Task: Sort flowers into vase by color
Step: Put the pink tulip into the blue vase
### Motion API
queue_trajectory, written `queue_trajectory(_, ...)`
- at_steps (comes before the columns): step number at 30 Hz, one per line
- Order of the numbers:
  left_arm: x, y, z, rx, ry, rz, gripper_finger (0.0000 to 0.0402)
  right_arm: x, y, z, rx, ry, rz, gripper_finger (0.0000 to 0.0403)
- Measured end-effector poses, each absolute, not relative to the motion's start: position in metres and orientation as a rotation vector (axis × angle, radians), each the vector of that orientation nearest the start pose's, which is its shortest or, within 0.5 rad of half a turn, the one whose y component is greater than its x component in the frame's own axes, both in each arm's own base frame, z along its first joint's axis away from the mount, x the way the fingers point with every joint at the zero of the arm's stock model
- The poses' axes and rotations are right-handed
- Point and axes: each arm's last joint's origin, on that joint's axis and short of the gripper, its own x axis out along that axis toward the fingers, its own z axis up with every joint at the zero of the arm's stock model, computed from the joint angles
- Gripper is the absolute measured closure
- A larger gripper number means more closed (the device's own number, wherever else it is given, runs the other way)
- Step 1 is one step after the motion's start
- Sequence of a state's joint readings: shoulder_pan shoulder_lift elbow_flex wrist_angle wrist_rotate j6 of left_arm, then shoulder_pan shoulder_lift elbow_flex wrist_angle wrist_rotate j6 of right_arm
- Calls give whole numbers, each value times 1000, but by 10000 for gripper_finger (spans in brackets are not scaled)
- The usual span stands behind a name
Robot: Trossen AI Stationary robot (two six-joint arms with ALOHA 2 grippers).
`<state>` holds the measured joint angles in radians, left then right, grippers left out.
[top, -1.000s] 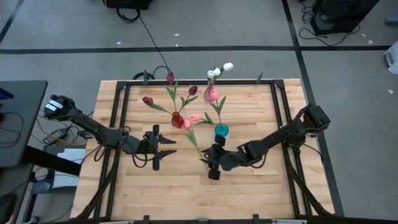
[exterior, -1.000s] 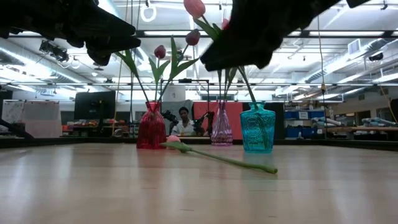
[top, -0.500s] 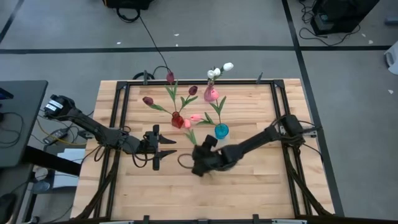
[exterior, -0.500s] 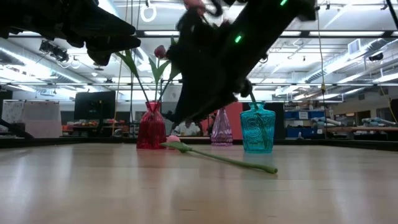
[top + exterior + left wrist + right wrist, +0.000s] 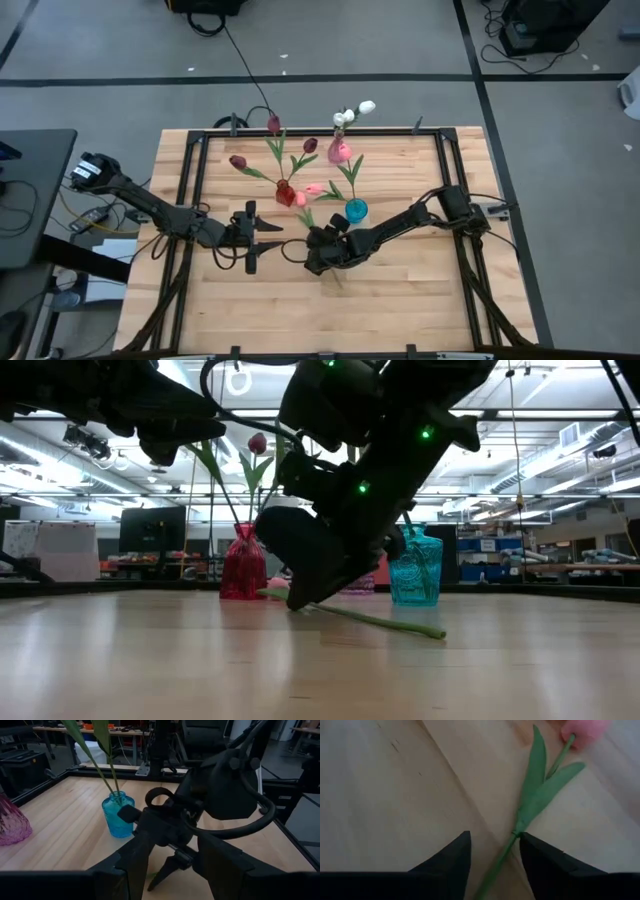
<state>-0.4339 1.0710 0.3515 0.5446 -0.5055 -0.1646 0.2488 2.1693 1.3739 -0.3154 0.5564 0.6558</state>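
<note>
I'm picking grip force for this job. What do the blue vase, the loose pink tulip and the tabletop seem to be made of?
Blue vase: likely glass, translucent and glossy with a patterned wall.
Pink tulip lying flat: probably fabric or plastic, with matte, evenly green leaves and a thin, stiff stem.
Tabletop: light wood planks with visible seams and a smooth, slightly shiny finish.

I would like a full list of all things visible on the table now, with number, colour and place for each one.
Table: one, light wood, under everything.
Red vase: one, table centre, holds three dark maroon flowers.
Pink vase: one, far side, holds white flowers.
Blue vase: one, right of the red vase, holds two pink flowers.
Loose pink flower: one, lying flat on the wood before the vases.
Left claw: open, waiting left of centre.
Right claw: open, low, straddling the loose flower's green stem.
</note>
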Motion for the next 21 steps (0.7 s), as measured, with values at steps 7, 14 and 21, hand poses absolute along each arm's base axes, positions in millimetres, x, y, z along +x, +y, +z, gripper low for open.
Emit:
queue_trajectory(7,196,-75,203,-86,147,84,224,415,91,105,253,899,-556,340)
queue_trajectory(14,195,-75,202,-84,156,83,224,410,98,112,234,947,-488,389)
queue_trajectory(21,195,-75,201,-81,168,85,224,388,109,143,173,1041,-430,397)
